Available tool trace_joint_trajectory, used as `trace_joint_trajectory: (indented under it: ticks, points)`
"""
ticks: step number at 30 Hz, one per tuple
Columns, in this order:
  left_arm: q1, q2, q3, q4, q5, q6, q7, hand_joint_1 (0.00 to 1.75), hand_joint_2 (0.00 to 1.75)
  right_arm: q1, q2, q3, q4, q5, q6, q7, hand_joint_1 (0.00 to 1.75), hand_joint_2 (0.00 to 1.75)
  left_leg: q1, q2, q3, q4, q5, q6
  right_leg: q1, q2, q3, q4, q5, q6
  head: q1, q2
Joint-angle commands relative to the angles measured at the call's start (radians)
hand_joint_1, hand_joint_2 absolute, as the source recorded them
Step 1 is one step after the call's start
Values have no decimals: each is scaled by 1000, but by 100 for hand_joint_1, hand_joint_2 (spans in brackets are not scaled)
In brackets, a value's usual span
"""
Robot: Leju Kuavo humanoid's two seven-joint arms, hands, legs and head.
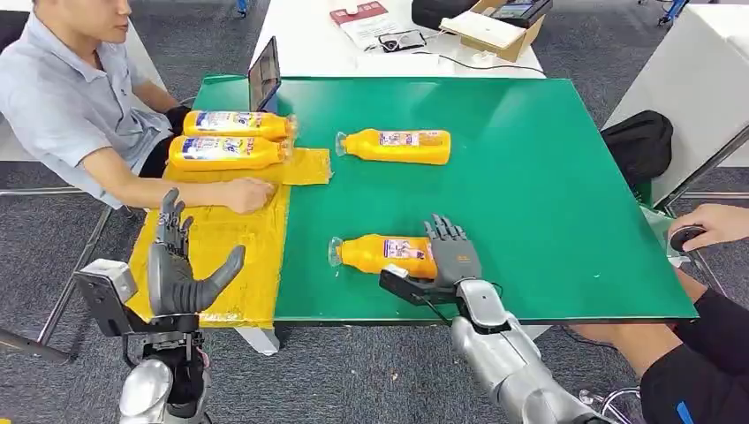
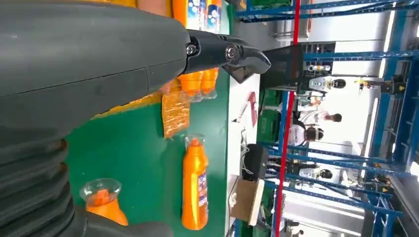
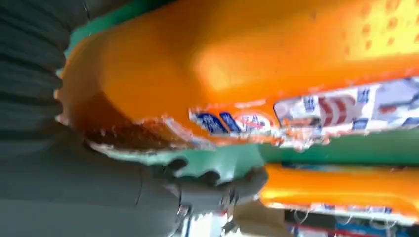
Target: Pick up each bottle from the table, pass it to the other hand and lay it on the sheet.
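An orange bottle (image 1: 384,253) lies on its side near the front edge of the green table (image 1: 548,194), cap pointing left. My right hand (image 1: 450,256) is at its base end with fingers spread upward; in the right wrist view the bottle (image 3: 237,69) lies close against the palm, fingers (image 3: 217,190) under it. A second bottle (image 1: 395,146) lies farther back on the green. Two more bottles (image 1: 231,139) lie on the yellow sheet (image 1: 221,256) at the left. My left hand (image 1: 177,265) is raised over the sheet's near end, fingers apart and holding nothing.
A seated person (image 1: 71,97) at the left rests a hand (image 1: 247,194) on the sheet. A laptop (image 1: 265,75) stands at the table's far left corner. Another person's hand (image 1: 715,225) and a black bag (image 1: 640,141) are at the right.
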Motion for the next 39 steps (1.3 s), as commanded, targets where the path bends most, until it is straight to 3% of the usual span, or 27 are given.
trace_joint_trajectory:
  ticks: [1,2,3,4,10,11,20,22,24,29,30,31,33,37,38,39]
  points:
    - [-61,18,-9,102,2,-15,11,0,175,-81,2,-63,234,-60,63,-56,138,175,0,-2,4,-1,0,-1,1,-2,4,-1,-1,-1,0,0]
    - [-64,21,-10,106,1,-17,12,0,175,-85,1,-65,244,-66,76,-61,138,175,0,-1,4,-1,0,-1,0,-1,4,-1,-1,-1,0,0]
    - [-65,23,-10,109,1,-17,12,0,175,-87,-1,-64,246,-69,76,-66,161,175,1,-2,6,-1,0,-1,1,-2,6,-2,-1,-2,0,0]
    - [-59,27,-9,104,1,-19,14,0,175,-84,-2,-58,248,-65,74,-73,166,175,0,-1,5,-1,0,-1,0,-2,5,-1,-1,-1,0,0]
    - [-45,31,-3,86,17,-34,23,0,175,-75,-4,-50,237,-67,65,-80,161,175,1,-1,9,-1,0,-1,1,-2,8,-2,-1,-2,0,0]
    - [-41,30,-3,84,25,-43,27,0,175,-69,-9,-38,232,-60,54,-87,145,175,0,-1,8,-1,0,-1,0,-1,7,-1,0,-1,0,0]
    - [-44,34,3,91,34,-50,26,0,175,-68,-15,-32,242,-66,72,-89,143,175,1,-2,9,-1,0,-1,1,-2,9,-2,-1,-1,0,0]
    - [-39,32,2,93,40,-57,28,0,175,-48,-11,-31,226,-82,59,-121,129,175,1,-3,10,-2,0,-1,1,-2,10,-2,-1,-2,0,0]
    - [-36,30,0,95,46,-59,25,0,175,-21,8,-59,193,-145,62,-190,133,175,1,-3,10,-2,0,-1,1,-3,10,-3,-1,-2,0,0]
    - [-30,14,-45,175,79,-89,25,0,175,88,71,-141,-58,-407,67,-408,134,175,2,-1,12,-3,-1,-2,2,-1,11,-3,-2,-3,0,0]
    - [-23,5,-61,195,79,-94,11,0,175,123,79,-136,-151,-450,83,-419,136,175,1,0,12,-3,-1,-2,1,0,11,-3,-1,-3,0,0]
    - [-21,2,-66,201,82,-94,6,0,175,130,83,-137,-175,-459,85,-416,166,175,1,0,11,-3,-2,-2,1,0,10,-3,-1,-2,0,0]
    - [-4,-47,-66,207,138,-34,-83,0,175,176,123,-137,-341,-569,136,-439,168,175,1,2,11,-2,-3,-3,1,1,9,-2,-1,-3,0,0]
    - [-6,-39,-73,201,143,-26,-82,0,175,182,120,-125,-361,-571,143,-422,171,175,0,4,6,-1,-3,-2,1,4,4,0,-1,-2,0,0]
    - [1,-41,-93,189,118,6,-134,0,175,202,139,-142,-413,-631,122,-485,175,175,1,3,4,0,-3,-2,1,3,2,0,-1,-2,0,0]
    - [20,-47,-117,196,217,-50,-82,0,175,236,163,-150,-511,-678,108,-505,175,175,0,1,5,-1,-3,-2,0,1,3,1,-3,-2,-1,0]
